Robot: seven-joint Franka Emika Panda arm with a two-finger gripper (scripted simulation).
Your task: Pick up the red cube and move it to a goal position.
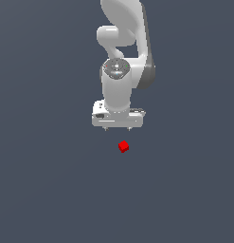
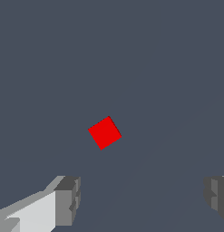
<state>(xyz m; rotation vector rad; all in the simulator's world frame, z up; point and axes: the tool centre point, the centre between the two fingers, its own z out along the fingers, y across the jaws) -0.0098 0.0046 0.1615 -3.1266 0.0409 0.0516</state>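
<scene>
The red cube (image 1: 123, 146) is a tiny bright red block lying on the flat dark grey floor, just below the white gripper (image 1: 117, 128) in the exterior view and a little toward that view's right. In the wrist view the red cube (image 2: 104, 132) lies turned at an angle, ahead of the gripper (image 2: 143, 199) and apart from it. The two grey fingertips (image 2: 68, 199) stand wide apart with nothing between them. The gripper is open and empty.
The white arm (image 1: 121, 57) rises behind the gripper toward the top of the exterior view. The floor (image 1: 52, 190) is a plain dark grey surface all around. No goal marker shows.
</scene>
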